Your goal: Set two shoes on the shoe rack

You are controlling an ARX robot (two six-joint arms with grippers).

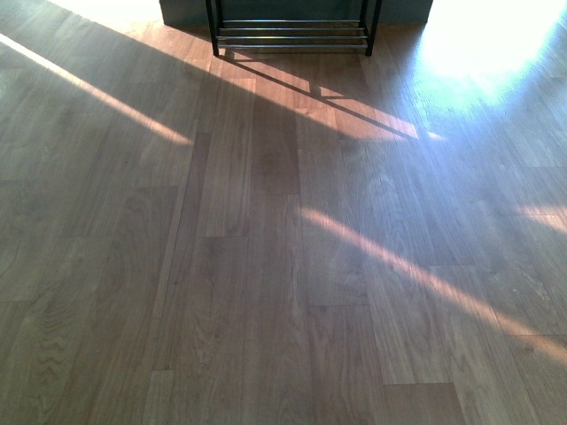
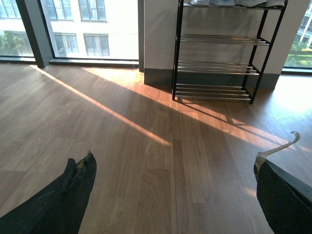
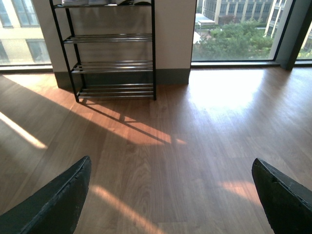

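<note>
The shoe rack (image 2: 222,39) stands against the wall, with black side frames and chrome bars. Pale shoes (image 2: 222,2) sit on its top tier, cut off by the frame edge, so I cannot tell which kind they are. The right wrist view also shows the shoe rack (image 3: 109,37), with shoes (image 3: 92,2) barely showing on top. Its three lower tiers hold nothing. My left gripper (image 2: 174,160) and right gripper (image 3: 171,161) are both open over bare floor, well short of the rack, with nothing between their fingers. The front view shows only the shoe rack's lowest bars (image 1: 292,40). Neither arm appears there.
Wooden plank floor (image 1: 283,266) with sun stripes stretches between me and the rack. Floor-to-ceiling windows (image 2: 87,29) flank a white wall section (image 3: 173,34) behind the rack. A strip of peeling tape (image 2: 280,148) sticks out from one left finger.
</note>
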